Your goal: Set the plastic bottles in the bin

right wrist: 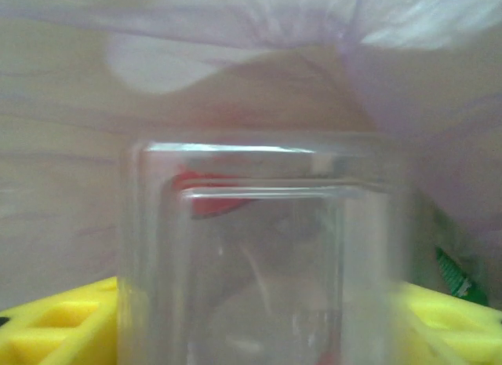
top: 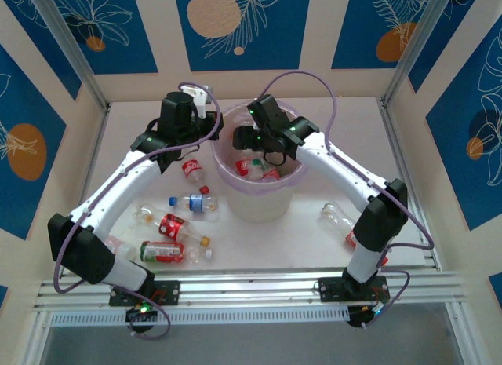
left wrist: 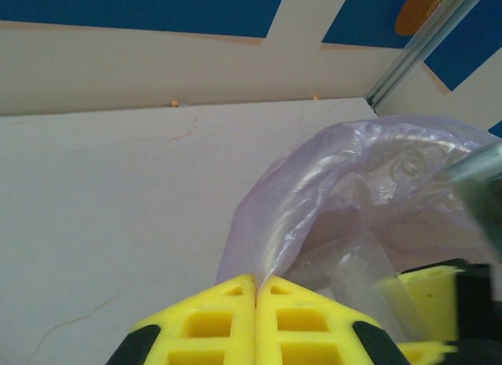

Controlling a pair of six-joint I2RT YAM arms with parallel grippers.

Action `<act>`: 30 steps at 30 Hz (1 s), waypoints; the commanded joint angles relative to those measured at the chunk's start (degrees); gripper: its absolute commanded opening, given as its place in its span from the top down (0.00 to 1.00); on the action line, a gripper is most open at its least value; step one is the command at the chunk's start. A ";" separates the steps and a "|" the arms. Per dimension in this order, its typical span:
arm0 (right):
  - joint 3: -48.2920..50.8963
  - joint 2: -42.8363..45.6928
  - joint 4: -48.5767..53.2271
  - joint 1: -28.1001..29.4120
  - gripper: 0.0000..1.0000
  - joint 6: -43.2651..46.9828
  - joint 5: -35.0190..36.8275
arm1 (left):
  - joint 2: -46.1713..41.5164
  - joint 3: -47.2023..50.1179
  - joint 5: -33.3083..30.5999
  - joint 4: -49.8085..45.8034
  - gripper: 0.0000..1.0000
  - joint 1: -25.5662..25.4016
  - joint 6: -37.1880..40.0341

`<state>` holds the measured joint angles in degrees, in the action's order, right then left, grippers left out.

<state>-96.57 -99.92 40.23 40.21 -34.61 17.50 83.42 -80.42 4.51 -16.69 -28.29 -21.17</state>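
The bin (top: 259,204) stands mid-table, a white pail with a pinkish-purple liner (left wrist: 337,184) and bottles (top: 255,169) inside. My left gripper (top: 212,129) is at its left rim; in the left wrist view it (left wrist: 256,282) is shut, pinching a fold of the liner. My right gripper (top: 265,149) hangs over the bin's mouth. A clear plastic bottle (right wrist: 267,255) sits between its yellow fingers (right wrist: 55,330), which are opening. Loose bottles lie left of the bin: a red-labelled one (top: 193,171), a blue-labelled one (top: 196,202), another red one (top: 176,226).
More bottles lie near the front left by the left arm's base (top: 161,251), and a clear one (top: 337,217) lies right of the bin beside the right arm. Patterned walls and a metal frame enclose the white table (top: 133,145).
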 commanded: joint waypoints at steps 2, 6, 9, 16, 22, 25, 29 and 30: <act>3.72 -3.53 1.42 1.59 0.22 -0.90 -0.11 | 0.02 0.40 0.76 -1.27 1.00 -0.36 -1.24; 4.11 -2.95 0.64 1.98 0.11 -0.59 0.38 | 0.08 0.44 0.83 -1.18 1.00 -0.36 -1.34; 4.17 -2.41 0.42 2.07 0.06 -0.24 0.88 | -0.05 0.53 0.68 -1.26 1.00 -0.36 -1.27; 3.89 -2.74 1.03 2.17 0.01 0.50 0.45 | -0.35 0.78 0.50 -1.18 1.00 -0.36 -1.23; 2.51 0.07 0.87 2.90 0.01 3.73 1.79 | -0.45 0.62 0.21 -1.31 1.00 -0.30 -1.09; 1.62 3.12 0.70 3.21 0.01 5.90 2.68 | -0.45 0.53 0.16 -1.31 1.00 -0.31 -1.08; -0.20 6.01 1.76 3.21 0.01 7.77 2.74 | -0.28 0.35 0.15 -1.34 1.00 -0.35 -1.07; -0.80 6.38 2.40 3.28 0.01 8.01 2.90 | -0.23 0.29 0.20 -1.31 1.00 -0.37 -1.10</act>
<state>-94.35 -97.10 40.93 43.18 -29.23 19.35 83.37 -80.42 4.45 -16.56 -28.32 -22.02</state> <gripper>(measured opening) 0.990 0.059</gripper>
